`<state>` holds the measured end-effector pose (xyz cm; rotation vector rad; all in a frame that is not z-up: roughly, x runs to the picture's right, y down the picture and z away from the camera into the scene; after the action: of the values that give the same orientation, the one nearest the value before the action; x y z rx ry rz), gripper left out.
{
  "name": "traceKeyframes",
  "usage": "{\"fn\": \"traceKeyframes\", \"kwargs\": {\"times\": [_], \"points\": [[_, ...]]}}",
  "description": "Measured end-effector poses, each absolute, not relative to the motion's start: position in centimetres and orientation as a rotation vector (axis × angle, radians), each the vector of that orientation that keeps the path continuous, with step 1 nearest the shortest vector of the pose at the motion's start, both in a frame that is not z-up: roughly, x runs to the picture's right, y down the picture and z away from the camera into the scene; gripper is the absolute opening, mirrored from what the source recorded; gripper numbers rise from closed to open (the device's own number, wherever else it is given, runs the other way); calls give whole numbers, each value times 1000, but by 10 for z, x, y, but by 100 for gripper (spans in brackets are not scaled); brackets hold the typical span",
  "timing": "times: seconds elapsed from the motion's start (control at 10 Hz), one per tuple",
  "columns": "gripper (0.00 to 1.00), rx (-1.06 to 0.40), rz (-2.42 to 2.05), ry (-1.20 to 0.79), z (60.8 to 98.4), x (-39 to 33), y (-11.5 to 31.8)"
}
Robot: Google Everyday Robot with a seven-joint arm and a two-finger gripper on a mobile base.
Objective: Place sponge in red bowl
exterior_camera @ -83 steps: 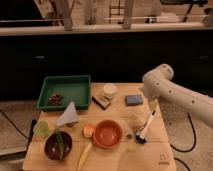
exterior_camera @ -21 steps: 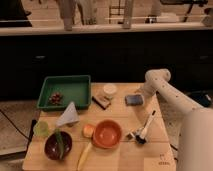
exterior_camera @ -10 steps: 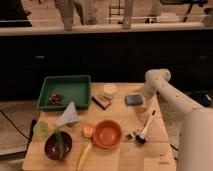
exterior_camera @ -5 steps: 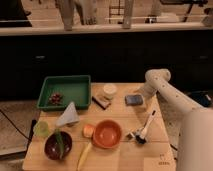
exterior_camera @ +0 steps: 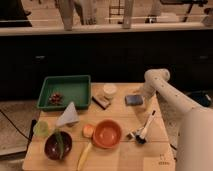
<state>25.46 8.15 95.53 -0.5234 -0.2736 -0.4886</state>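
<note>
Wooden counter (exterior_camera: pixel 125 156), dark cabinets behind. The sponge (exterior_camera: pixel 134 99) lies flat at the back right, well apart from the red bowl (exterior_camera: pixel 107 134) near the front middle. Arm reaches in from the right. Its hand (exterior_camera: pixel 142 93) is low, just beside the sponge's right edge. Can't tell if it's clenched or released.

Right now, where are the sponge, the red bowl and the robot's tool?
sponge (exterior_camera: pixel 133 100), camera view, middle of its top face.
red bowl (exterior_camera: pixel 107 135), camera view, bare inner floor.
tool (exterior_camera: pixel 142 93), camera view, its tip, just right of the sponge.
</note>
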Motion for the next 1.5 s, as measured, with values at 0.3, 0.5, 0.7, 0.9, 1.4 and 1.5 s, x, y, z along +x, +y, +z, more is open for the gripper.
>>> {"fn": "traceKeyframes", "kwargs": {"times": [0.3, 0.5, 0.7, 0.9, 1.4, 1.5], "points": [[80, -547, -497, -281, 958, 251, 84], [80, -554, -507, -291, 962, 242, 82], [70, -571, -512, -289, 963, 242, 84], [53, -583, -518, -287, 964, 239, 84], [2, -591, -510, -270, 962, 246, 81], [0, -588, -509, -269, 962, 246, 79]]}}
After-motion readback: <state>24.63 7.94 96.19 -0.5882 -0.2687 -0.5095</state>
